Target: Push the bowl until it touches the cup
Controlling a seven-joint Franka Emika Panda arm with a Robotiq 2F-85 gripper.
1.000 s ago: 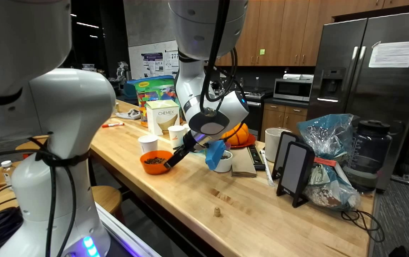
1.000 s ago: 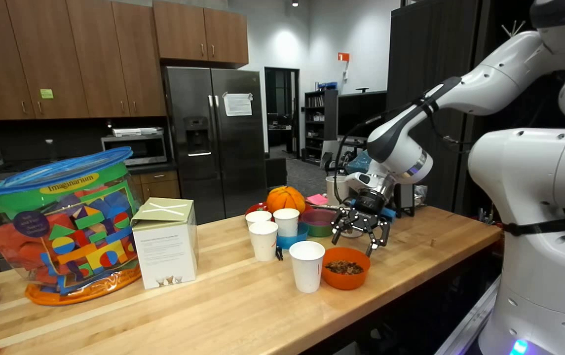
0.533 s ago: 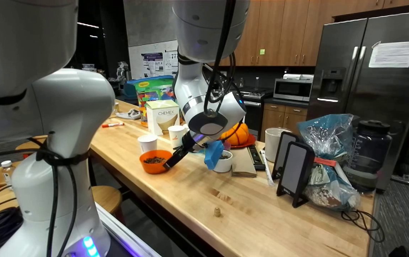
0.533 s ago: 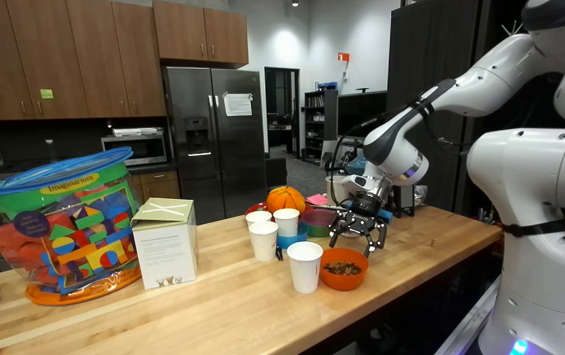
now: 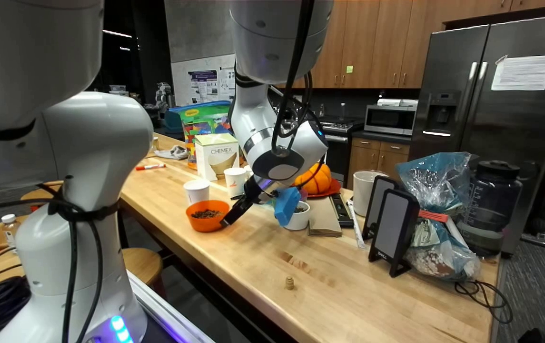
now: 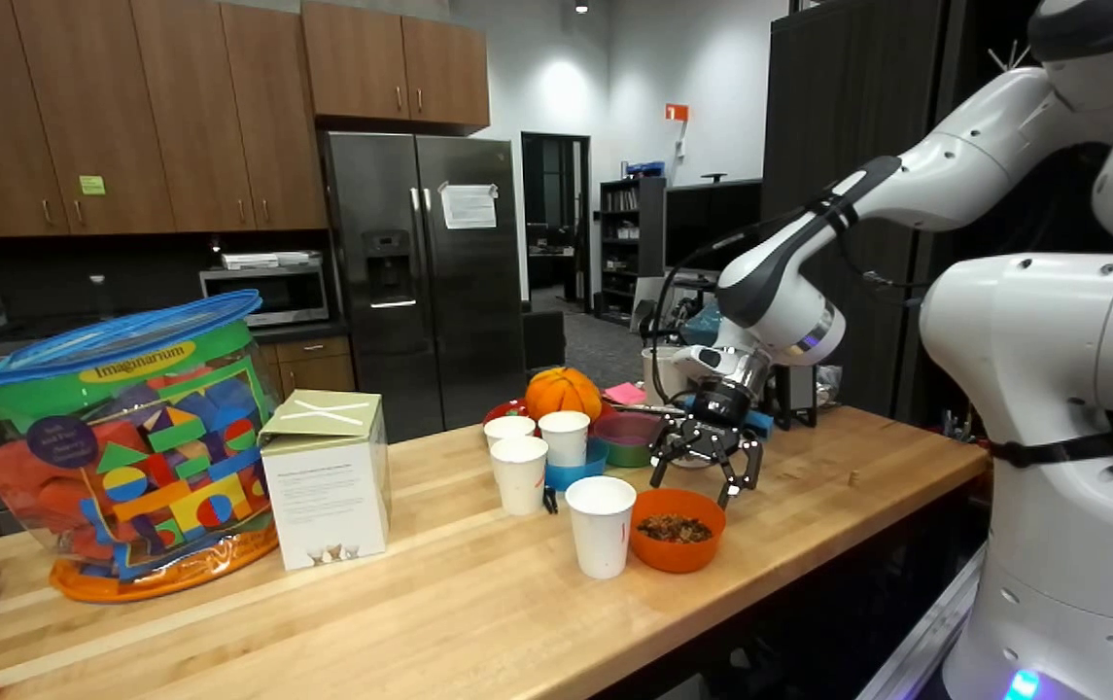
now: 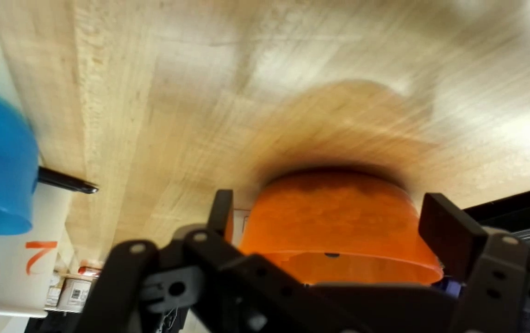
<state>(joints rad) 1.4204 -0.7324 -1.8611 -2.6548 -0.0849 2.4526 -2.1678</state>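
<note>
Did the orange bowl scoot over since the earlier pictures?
Yes, a little: in an exterior view, the orange bowl has shifted leftward in the picture, toward the white-and-green box, which stayed put.

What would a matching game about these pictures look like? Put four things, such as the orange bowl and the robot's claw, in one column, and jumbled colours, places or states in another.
Things:
1. Orange bowl
2. Gripper (the claw)
3. Pumpkin
4. Chemex box

Descriptions:
A. Open, jaws apart
B. Resting on a red plate
C. White with a pale green top
D. Holding small brown bits

Right pairs: 1-D, 2-A, 3-B, 4-C
</note>
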